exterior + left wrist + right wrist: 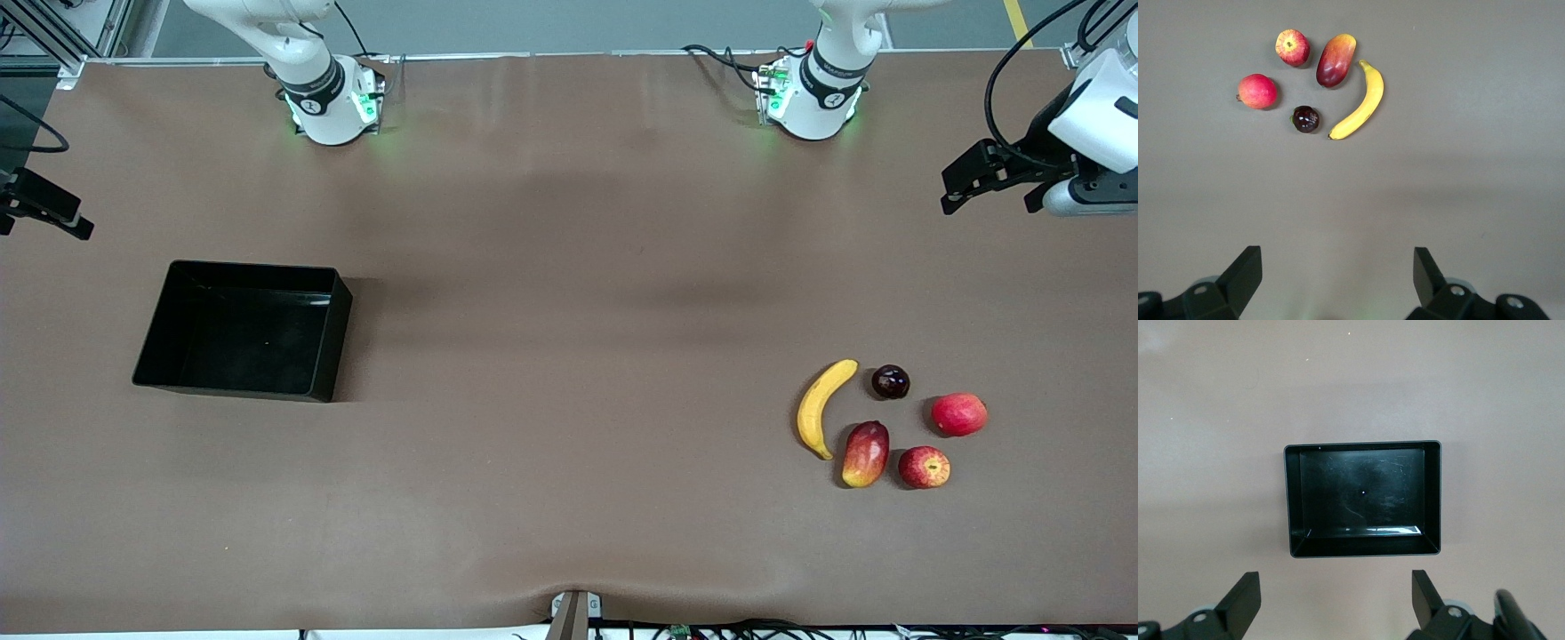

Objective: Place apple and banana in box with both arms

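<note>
The yellow banana lies among fruits at the left arm's end of the table, toward the front camera. The small streaked apple is the fruit nearest that camera. The black box stands empty at the right arm's end. My left gripper hangs open, high over bare table at its end, apart from the fruits. My right gripper hangs open, high over bare table beside the box. Neither holds anything.
Beside the banana lie a red-and-yellow mango, a dark plum and a larger pinkish-red fruit. Brown table stretches wide between the box and the fruits.
</note>
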Action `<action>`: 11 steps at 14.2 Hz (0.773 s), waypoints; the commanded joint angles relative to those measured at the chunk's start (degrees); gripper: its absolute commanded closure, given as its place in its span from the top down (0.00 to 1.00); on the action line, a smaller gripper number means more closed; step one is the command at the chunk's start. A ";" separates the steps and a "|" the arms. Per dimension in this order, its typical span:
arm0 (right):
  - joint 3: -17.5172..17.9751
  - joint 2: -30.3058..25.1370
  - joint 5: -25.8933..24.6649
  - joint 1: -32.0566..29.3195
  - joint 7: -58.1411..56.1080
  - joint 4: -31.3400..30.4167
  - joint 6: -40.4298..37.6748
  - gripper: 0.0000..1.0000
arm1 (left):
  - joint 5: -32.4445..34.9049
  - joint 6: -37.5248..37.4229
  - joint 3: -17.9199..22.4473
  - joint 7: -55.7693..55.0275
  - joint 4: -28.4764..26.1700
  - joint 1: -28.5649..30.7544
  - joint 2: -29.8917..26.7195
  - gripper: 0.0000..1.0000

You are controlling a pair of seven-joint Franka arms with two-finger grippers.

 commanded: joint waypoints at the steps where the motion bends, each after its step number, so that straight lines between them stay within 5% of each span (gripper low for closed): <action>1: 0.42 -0.12 -0.12 -0.83 -0.62 0.11 -0.32 1.00 | 0.82 -0.48 -0.19 0.38 0.04 0.16 -0.77 1.00; 11: 0.42 -0.03 -0.03 -0.83 -0.53 0.29 -0.23 1.00 | 0.91 0.13 0.24 0.47 1.62 0.69 3.53 1.00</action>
